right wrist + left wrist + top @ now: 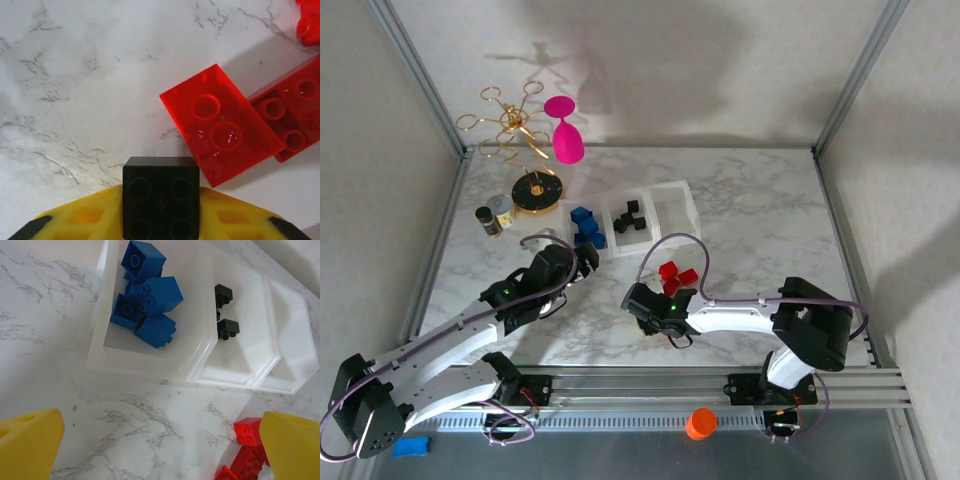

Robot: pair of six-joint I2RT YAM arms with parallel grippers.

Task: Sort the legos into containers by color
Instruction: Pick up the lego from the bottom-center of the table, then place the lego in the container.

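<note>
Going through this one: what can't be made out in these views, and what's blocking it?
Left wrist: red legos partly behind one yellow finger and cut by the bottom edge; count unclear.
Left wrist: the containers' end compartment runs off the right edge.
Top external: blue legos piled and too small to count.
Right wrist: black lego's near side cut by the bottom edge.

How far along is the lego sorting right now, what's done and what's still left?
Done: blue bricks sit in one end compartment of the tray, and some black ones sit in the middle.
In hand: the right gripper is shut on a black brick. The left gripper hangs open near the tray.
Left: the red bricks lie on the marble top, and the other end compartment is empty.
</note>
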